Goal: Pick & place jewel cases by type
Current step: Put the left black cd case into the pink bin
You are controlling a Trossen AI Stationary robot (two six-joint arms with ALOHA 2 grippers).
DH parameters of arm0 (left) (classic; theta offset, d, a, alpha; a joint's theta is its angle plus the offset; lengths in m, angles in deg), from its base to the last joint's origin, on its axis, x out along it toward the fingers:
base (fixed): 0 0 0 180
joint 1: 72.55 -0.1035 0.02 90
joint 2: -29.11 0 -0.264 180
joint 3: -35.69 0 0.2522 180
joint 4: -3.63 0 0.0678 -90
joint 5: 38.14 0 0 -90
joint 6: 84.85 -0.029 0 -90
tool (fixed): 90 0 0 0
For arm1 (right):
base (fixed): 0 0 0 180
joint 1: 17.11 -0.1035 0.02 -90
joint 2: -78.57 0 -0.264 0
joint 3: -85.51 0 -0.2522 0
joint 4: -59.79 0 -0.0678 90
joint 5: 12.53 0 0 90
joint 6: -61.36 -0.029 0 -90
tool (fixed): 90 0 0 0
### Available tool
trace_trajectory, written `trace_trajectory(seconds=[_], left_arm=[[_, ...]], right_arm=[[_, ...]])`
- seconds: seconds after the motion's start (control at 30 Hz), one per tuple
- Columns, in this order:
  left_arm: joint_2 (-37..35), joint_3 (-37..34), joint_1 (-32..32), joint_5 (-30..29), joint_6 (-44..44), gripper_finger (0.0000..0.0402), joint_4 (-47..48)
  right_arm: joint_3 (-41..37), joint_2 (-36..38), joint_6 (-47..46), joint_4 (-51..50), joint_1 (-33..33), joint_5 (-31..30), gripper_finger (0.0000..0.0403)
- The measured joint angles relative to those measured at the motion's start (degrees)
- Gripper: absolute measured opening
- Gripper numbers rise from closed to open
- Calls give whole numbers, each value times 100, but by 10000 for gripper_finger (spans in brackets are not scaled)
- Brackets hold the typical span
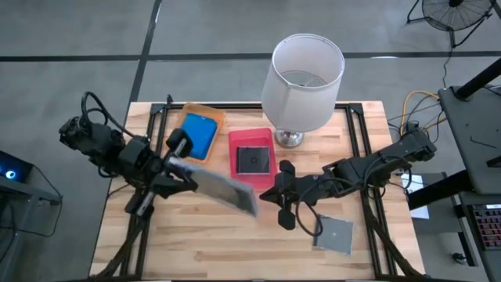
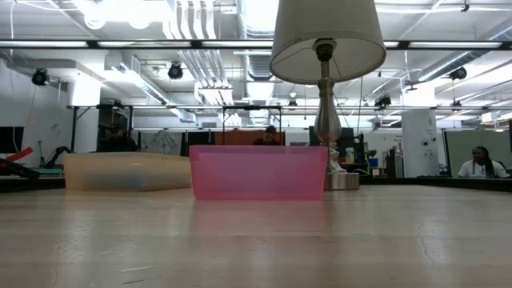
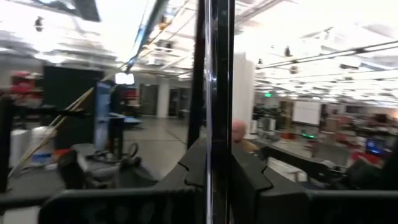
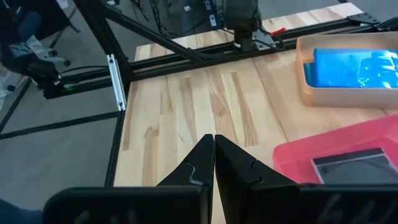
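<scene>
The left gripper is clamped narrowly on the edge of a dark grey jewel case, holding it in the air above the middle of the wooden table; in the left wrist view the held case shows edge-on as a thin upright strip between the dark fingers. The case extends from the gripper toward the table's centre, near the pink tray.

The right gripper has its jaws pressed fully together and holds nothing. It hovers over the table just in front of the pink tray, close to the far end of the held case.

Inside the pink tray lies a dark square jewel case. Just beside it, the orange tray holds a bright blue jewel case. Another grey, clear-fronted jewel case lies flat on the table near the right front corner. A lamp with a white shade stands behind the pink tray.
</scene>
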Motion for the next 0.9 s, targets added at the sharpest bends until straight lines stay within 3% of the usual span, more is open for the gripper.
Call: trace_trajectory(seconds=[0.2,0.43,0.67,0.77,0.9], left_arm=[[-17,-1,3,-791,336,13,235],[-164,-3,-1,-2318,1786,13,1357],[-153,-5,-1,-2515,2560,13,1628],[-147,-8,3,-2841,3043,13,2307],[-146,-82,-71,-3223,4012,13,3404]], right_arm=[[0,182,-29,-3,-11,-10,8],[0,488,-96,-12,-164,-19,8],[0,792,-80,13,-583,-17,8],[0,908,-67,30,-826,-38,8],[2,1005,-64,27,-1175,-583,8]])
